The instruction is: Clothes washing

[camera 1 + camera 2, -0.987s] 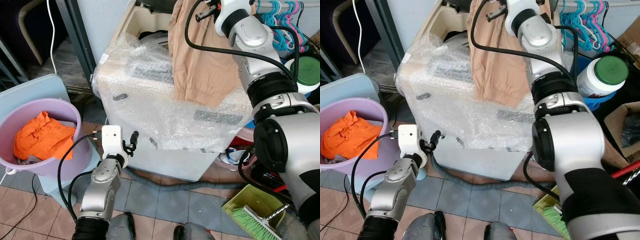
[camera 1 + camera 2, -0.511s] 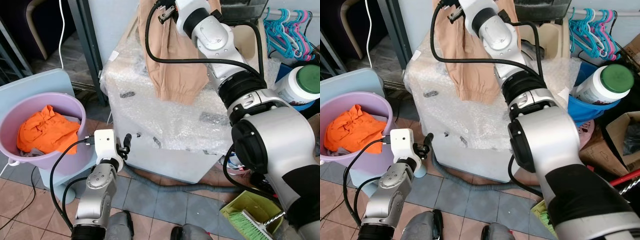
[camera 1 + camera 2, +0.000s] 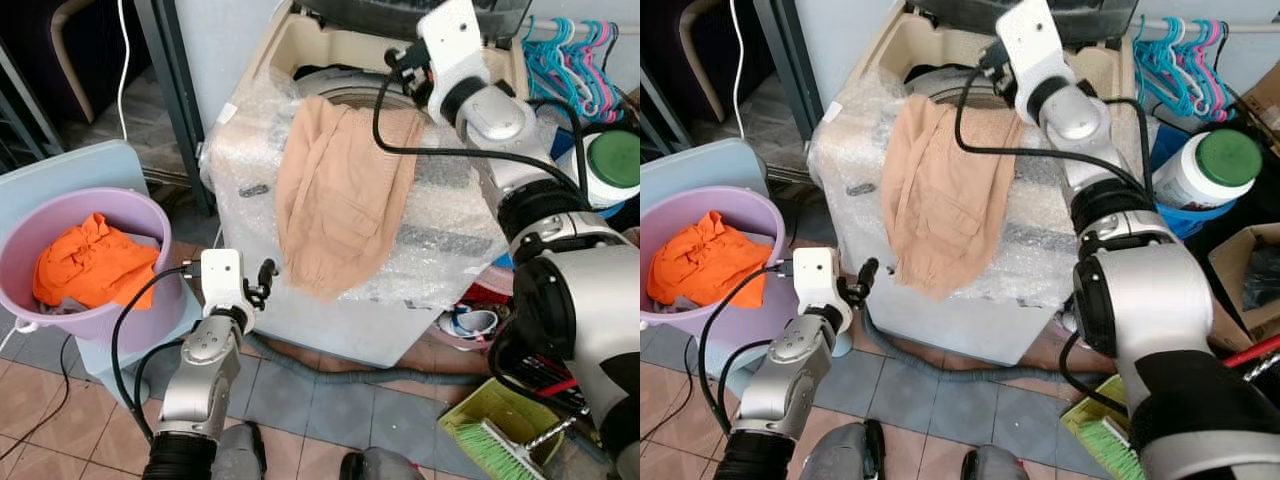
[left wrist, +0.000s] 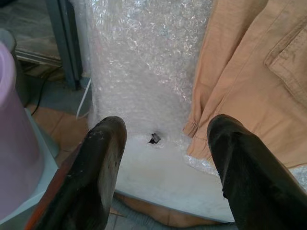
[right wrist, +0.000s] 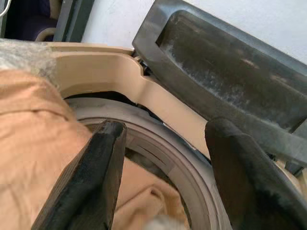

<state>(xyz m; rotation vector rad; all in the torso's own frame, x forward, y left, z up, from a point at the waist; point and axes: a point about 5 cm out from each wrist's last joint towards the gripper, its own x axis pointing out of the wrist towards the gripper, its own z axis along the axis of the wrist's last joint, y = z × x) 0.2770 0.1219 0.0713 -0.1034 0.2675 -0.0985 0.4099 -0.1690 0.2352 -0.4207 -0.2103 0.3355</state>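
Tan trousers [image 3: 335, 200] lie draped over the front rim of the bubble-wrapped top-loading washing machine [image 3: 450, 235]. Their upper end reaches the round drum opening [image 3: 345, 85], and the legs hang down the front. My right gripper [image 3: 402, 66] hovers over the drum's far side under the raised dark lid [image 5: 230, 72], open and holding nothing; its fingers [image 5: 91, 182] frame the drum rim. My left gripper [image 3: 266, 280] sits low by the machine's front, open and empty, close to the trouser hem [image 4: 192, 129]. An orange garment [image 3: 88, 268] lies in the purple basin [image 3: 150, 215].
The basin rests on a pale blue stool [image 3: 75, 165] to the left. A grey hose [image 3: 330, 372] runs on the tiled floor under the machine. To the right are a green-lidded jar [image 3: 612, 160], coloured hangers [image 3: 565, 50], a green brush tray [image 3: 500, 435] and a cardboard box [image 3: 1252, 270].
The right gripper held the trousers aloft before; now it has let go, and they lie draped over the machine's front. The gripper has moved back over the drum. The camera shifted slightly.
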